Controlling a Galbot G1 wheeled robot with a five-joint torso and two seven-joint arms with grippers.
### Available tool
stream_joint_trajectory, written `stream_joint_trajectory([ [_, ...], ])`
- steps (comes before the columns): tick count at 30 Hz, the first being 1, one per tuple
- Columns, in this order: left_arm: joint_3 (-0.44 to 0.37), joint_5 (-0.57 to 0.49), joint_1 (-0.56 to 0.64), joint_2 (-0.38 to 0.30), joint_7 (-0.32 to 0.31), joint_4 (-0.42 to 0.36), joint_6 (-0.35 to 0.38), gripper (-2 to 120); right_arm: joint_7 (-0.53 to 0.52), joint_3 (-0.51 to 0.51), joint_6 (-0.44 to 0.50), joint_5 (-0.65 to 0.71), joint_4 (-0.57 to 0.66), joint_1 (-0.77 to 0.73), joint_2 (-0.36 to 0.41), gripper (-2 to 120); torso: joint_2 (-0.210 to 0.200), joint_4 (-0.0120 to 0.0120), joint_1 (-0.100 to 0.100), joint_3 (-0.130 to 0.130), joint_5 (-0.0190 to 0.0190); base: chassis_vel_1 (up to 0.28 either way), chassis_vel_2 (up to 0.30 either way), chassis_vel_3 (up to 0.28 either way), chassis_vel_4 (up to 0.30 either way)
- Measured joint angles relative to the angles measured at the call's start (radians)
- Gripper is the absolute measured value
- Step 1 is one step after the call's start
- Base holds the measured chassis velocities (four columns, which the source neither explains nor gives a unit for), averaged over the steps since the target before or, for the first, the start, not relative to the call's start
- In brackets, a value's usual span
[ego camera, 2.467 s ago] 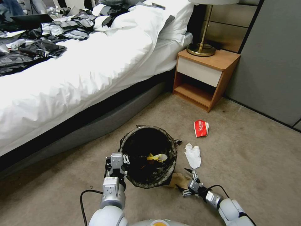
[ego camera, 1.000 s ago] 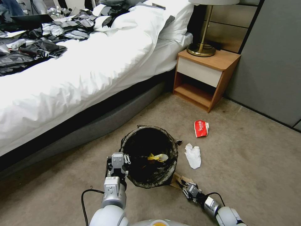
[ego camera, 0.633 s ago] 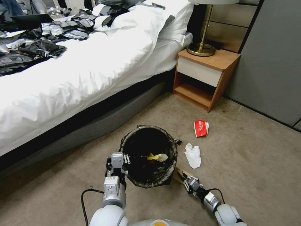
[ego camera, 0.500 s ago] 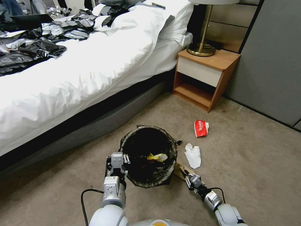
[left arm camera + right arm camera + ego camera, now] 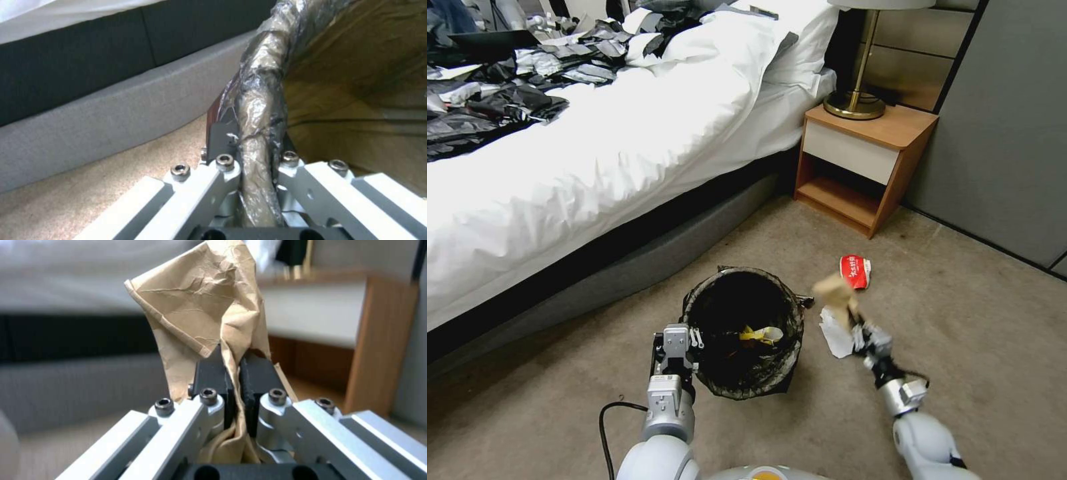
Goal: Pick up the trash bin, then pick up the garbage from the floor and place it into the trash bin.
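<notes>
The trash bin (image 5: pixel 740 330) with its dark liner hangs just above the floor (image 5: pixel 974 320), held at its near-left rim (image 5: pixel 260 110) by my left gripper (image 5: pixel 684 341), which is shut on it. A yellow wrapper (image 5: pixel 760 333) lies inside. My right gripper (image 5: pixel 857 327) is raised to the right of the bin, shut on a crumpled brown paper bag (image 5: pixel 835 292) (image 5: pixel 209 306) that sticks up from its fingers (image 5: pixel 209 376). A white tissue (image 5: pixel 835 337) lies on the carpet partly behind that arm. A red-and-white wrapper (image 5: pixel 854 271) lies farther back.
A bed (image 5: pixel 594 153) with white bedding runs along the left, its grey base (image 5: pixel 627 273) close behind the bin. A wooden nightstand (image 5: pixel 864 167) with a brass lamp (image 5: pixel 857 93) stands at the back right by a grey wall (image 5: pixel 1007 133). Open carpet lies to the right.
My right gripper closed on the brown paper bag beside the bin and lifted it up and back, off the carpet. The left gripper and bin stayed put.
</notes>
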State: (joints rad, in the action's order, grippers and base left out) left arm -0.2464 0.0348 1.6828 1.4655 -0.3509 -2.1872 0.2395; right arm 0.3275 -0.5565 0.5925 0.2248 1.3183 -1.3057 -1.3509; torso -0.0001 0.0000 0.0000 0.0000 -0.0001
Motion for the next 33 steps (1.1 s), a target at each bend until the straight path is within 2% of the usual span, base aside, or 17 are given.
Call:
stream_joint_trajectory([
  [1, 0.000, 0.000, -0.001, -0.001, 0.000, 0.002, 0.000, 0, -0.007, -0.005, -0.002, 0.027, 0.058, -0.011, 0.004, 2, 0.000, 0.0000, 0.000, 0.000, -0.0003, 0.000, 0.000, 0.000, 0.000],
  [4, 0.000, 0.000, -0.001, -0.001, 0.000, 0.004, 0.000, 0, -0.010, -0.009, -0.002, 0.039, 0.097, -0.018, 0.005, 2, 0.000, 0.0000, 0.000, 0.000, -0.0003, 0.000, 0.000, 0.000, 0.000],
  [6, 0.001, 0.000, -0.004, -0.002, 0.000, 0.008, 0.000, 0, -0.012, -0.013, 0.003, 0.049, 0.227, -0.043, 0.007, 2, 0.000, 0.0000, 0.000, 0.000, 0.0000, 0.000, 0.000, 0.000, 0.000],
  [8, 0.001, 0.000, -0.004, -0.003, 0.000, 0.010, 0.000, 0, -0.011, -0.013, 0.003, 0.051, 0.268, -0.053, 0.008, 2, 0.000, 0.0001, 0.000, 0.000, -0.0002, 0.000, 0.000, 0.000, 0.000],
  [10, 0.001, -0.001, -0.007, -0.004, 0.000, 0.016, 0.001, 0, 0.023, 0.006, 0.003, 0.053, 0.417, -0.091, 0.006, 2, 0.000, 0.0000, 0.000, 0.000, -0.0001, 0.000, 0.000, 0.000, 0.000],
  [11, 0.001, -0.001, -0.007, -0.004, 0.000, 0.016, 0.001, 0, 0.023, 0.006, 0.003, 0.053, 0.417, -0.091, 0.006, 2, 0.000, 0.0000, 0.000, 0.000, -0.0001, 0.000, 0.000, 0.000, 0.000],
  [13, 0.001, -0.002, -0.010, -0.005, 0.000, 0.020, 0.001, 0, 0.067, 0.043, 0.000, 0.032, 0.523, -0.124, 0.003, 2, 0.000, 0.0000, 0.000, 0.000, -0.0001, 0.000, 0.000, 0.000, 0.000],
  [16, 0.002, -0.002, -0.010, -0.005, 0.000, 0.023, 0.001, 0, 0.091, 0.090, -0.003, -0.015, 0.579, -0.151, 0.003, 2, 0.000, 0.0000, 0.000, 0.000, 0.0000, 0.000, 0.000, 0.000, 0.000],
  [18, 0.006, -0.002, -0.009, -0.004, 0.000, 0.024, 0.001, 0, 0.100, 0.163, 0.003, -0.083, 0.590, -0.179, 0.004, 2, 0.000, 0.0000, 0.000, 0.000, 0.0000, 0.000, 0.000, 0.000, 0.000],
  [19, 0.006, -0.002, -0.009, -0.004, 0.000, 0.024, 0.001, 0, 0.100, 0.163, 0.003, -0.083, 0.590, -0.179, 0.004, 2, 0.000, 0.0000, 0.000, 0.000, 0.0000, 0.000, 0.000, 0.000, 0.000],
  [22, 0.011, -0.001, -0.010, -0.004, 0.000, 0.024, 0.001, 0, 0.100, 0.257, 0.026, -0.164, 0.538, -0.205, 0.001, 2, 0.000, -0.0001, 0.000, 0.000, 0.0000, 0.000, 0.000, 0.000, 0.000],
  [33, 0.016, 0.000, -0.010, -0.004, 0.000, 0.022, 0.001, 0, 0.082, 0.299, 0.015, -0.197, 0.451, -0.172, -0.015, 2, 0.000, 0.0000, 0.000, 0.000, 0.0000, 0.000, 0.000, 0.000, 0.000],
])
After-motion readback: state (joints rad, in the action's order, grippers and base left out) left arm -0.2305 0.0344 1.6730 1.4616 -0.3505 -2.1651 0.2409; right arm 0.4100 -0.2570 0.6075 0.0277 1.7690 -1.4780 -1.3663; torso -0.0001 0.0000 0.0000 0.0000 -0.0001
